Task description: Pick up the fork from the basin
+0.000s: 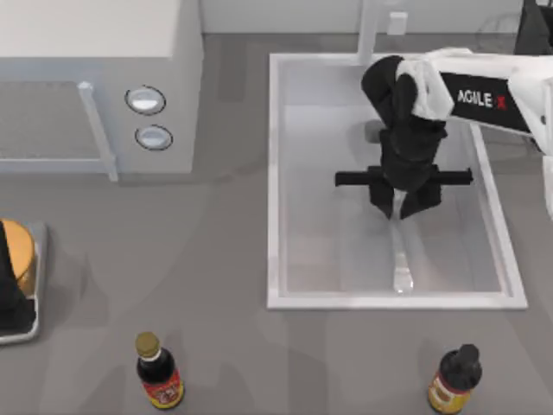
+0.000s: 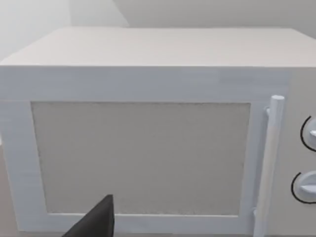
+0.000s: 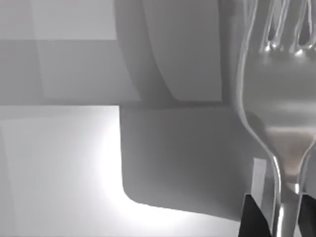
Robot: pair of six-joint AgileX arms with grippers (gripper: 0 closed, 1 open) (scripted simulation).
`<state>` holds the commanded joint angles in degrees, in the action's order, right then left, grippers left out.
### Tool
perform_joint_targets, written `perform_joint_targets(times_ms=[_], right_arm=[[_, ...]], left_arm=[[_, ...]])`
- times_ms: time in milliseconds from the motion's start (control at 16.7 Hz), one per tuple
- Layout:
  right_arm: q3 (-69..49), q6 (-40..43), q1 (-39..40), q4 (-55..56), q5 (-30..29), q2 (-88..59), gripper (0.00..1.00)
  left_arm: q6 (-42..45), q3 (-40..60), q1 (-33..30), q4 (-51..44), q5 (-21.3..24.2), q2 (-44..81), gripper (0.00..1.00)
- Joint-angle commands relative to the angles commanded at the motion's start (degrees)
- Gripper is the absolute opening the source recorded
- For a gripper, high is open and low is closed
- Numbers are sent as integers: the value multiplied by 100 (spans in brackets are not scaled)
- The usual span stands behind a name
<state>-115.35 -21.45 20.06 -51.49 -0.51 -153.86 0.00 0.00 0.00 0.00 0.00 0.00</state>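
The slim silver fork [image 1: 401,259] lies lengthwise in the white basin [image 1: 275,173], its rounded handle end toward the near rim. My right gripper [image 1: 399,207] reaches down into the basin over the fork's upper part. In the right wrist view the fork [image 3: 276,108] is very close, with its tines pointing away and its narrow neck pinched between the black fingers [image 3: 254,217] of the right gripper [image 3: 282,219]. I cannot tell whether the fork rests on the basin floor. My left arm [image 1: 13,285] is parked at the table's left edge.
A white microwave [image 1: 95,52] with two round knobs [image 1: 145,100] stands at the back left and fills the left wrist view [image 2: 148,148]. Two sauce bottles [image 1: 158,372] [image 1: 454,380] stand near the front edge. A faucet post [image 1: 370,30] rises behind the basin.
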Motion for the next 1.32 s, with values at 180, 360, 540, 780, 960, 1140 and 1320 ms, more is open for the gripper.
perform_joint_targets(times_ms=[180,360,540,780,960,1140,1320], right_arm=[[0,0,0,0,0,0,0],[0,0,0,0,0,0,0],[-144,54,-21,-163,-86,269,0],[-851,53,-18,-1042,-84,429,0],[-1543,58,-22,-2041,-81,636,0],[-2097,66,-28,-2758,-78,839,0],[-2264,71,-32,-2940,-77,915,0]], left_arm=[[0,0,0,0,0,0,100],[0,0,0,0,0,0,100],[0,0,0,0,0,0,100],[0,0,0,0,0,0,100],[0,0,0,0,0,0,100],[0,0,0,0,0,0,100],[0,0,0,0,0,0,100]])
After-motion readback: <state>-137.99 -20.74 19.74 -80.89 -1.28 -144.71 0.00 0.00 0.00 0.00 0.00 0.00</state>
